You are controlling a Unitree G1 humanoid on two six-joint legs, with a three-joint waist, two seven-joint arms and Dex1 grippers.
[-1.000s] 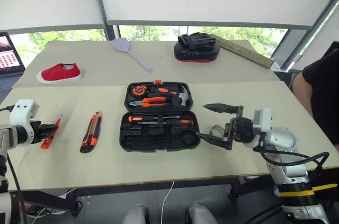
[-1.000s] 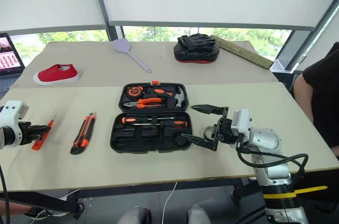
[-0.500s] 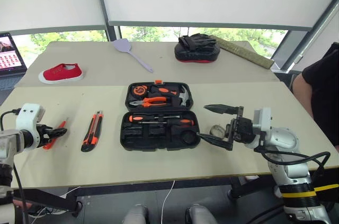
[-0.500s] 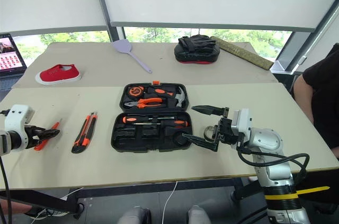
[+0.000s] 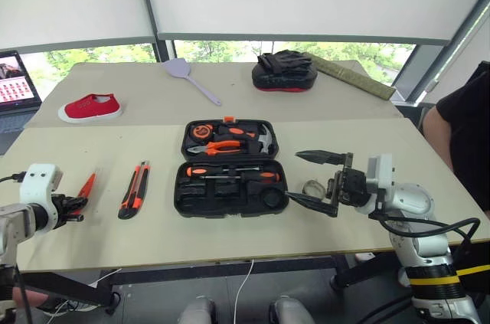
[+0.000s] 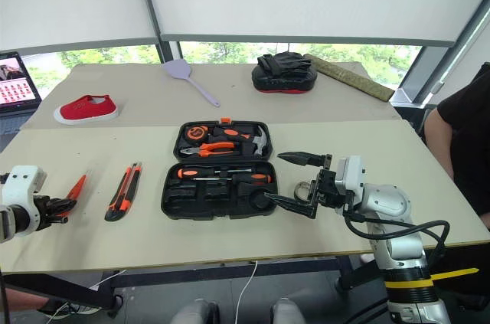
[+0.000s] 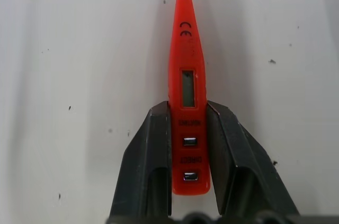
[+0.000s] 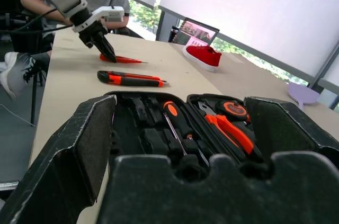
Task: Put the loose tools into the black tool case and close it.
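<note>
Now — left gripper (image 7: 189, 181) clamped on small orange screwdriver (image 7: 187, 91), tip cropped | right gripper (image 5: 312, 180) apart.

One black tool case (image 5: 230, 167) lies open at the middle of the table (image 5: 321, 102); two long screwdrivers (image 5: 233, 174) with orange-and-black handles lie in its near half. At its 9 o'clock lie one utility knife (image 5: 133, 189) and, beyond it, one small all-orange screwdriver (image 7: 188, 91). Toward 12 o'clock are one lilac spatula (image 5: 190, 77) and one black mitt (image 5: 285, 68); toward 10 o'clock, one red shoe (image 5: 90, 106).
</note>
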